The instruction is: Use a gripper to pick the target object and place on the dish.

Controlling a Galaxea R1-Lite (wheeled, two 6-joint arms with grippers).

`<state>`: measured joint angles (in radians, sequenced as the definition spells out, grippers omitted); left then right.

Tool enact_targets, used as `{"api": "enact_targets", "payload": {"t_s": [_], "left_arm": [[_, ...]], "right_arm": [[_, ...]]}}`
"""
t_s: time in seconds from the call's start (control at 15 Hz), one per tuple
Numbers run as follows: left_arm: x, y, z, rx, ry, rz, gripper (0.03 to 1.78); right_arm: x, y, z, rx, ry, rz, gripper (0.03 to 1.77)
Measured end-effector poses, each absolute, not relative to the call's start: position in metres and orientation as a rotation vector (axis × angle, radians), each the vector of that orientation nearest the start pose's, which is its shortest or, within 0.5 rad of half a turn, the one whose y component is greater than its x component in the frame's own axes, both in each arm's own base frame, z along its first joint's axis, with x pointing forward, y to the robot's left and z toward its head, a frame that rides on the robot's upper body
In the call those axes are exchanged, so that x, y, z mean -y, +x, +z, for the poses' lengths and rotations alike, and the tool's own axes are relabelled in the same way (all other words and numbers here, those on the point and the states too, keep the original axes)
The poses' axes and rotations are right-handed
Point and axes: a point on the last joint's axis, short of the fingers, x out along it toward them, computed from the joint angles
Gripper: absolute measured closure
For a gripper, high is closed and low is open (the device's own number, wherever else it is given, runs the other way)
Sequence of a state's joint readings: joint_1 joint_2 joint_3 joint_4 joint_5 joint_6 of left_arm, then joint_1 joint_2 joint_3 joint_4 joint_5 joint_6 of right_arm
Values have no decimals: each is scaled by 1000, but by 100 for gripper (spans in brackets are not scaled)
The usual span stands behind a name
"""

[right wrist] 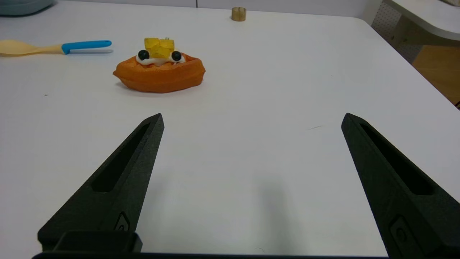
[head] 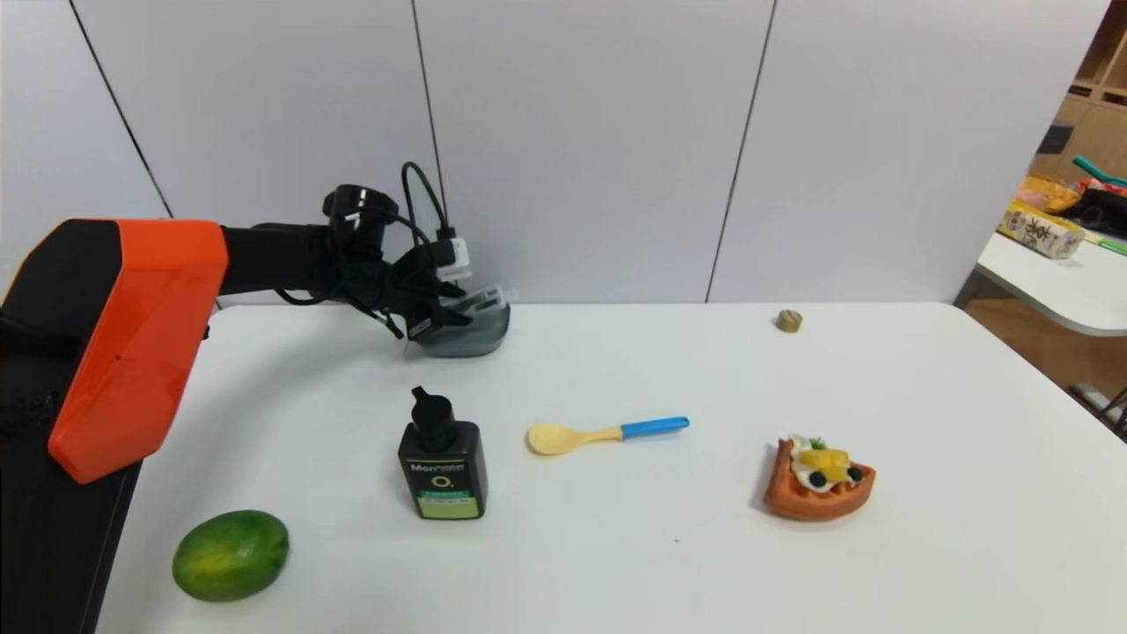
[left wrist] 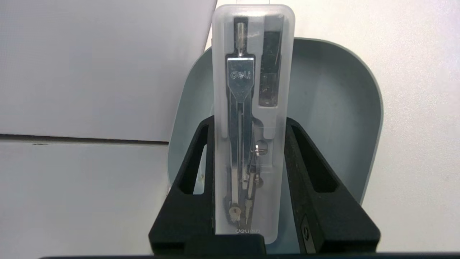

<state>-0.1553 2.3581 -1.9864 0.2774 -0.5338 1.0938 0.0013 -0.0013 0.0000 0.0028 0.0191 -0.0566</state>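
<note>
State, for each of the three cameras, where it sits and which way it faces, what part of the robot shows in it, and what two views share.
Head view: from the robot's head, down onto the white table; the left gripper at the dish.
Left wrist view: along the fingers clamped on the clear case, over the dish.
Right wrist view: low across the table past the open right gripper, toward the waffle.
Shared by head and right wrist: the waffle and the spoon.
</note>
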Motion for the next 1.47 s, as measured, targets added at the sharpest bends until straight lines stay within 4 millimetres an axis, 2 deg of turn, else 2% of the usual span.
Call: {"api": "enact_targets", "payload": {"t_s": [0.13, 0.4, 0.67, 0.87, 1.07, 1.27, 1.47], "left_arm": [[87, 474, 158, -220, 887, -943, 122], [89, 473, 156, -226, 886, -952, 79], [91, 472, 157, -230, 888, -958, 51], [87, 457, 182, -241, 897, -952, 38], [78, 416, 229, -306, 905, -930, 30], [58, 353, 277, -409, 890, -856, 24], [34, 284, 291, -537, 792, -748, 19]], "right_arm": [[0, -23, 75, -1, -56, 21, 9], [0, -23, 75, -1, -56, 20, 9], [0, -23, 75, -2, -56, 20, 9], [0, -23, 75, -1, -56, 21, 9], [0, -23, 75, -1, -56, 21, 9], [0, -23, 75, -1, -56, 21, 9], [0, -23, 75, -1, -56, 20, 9]]}}
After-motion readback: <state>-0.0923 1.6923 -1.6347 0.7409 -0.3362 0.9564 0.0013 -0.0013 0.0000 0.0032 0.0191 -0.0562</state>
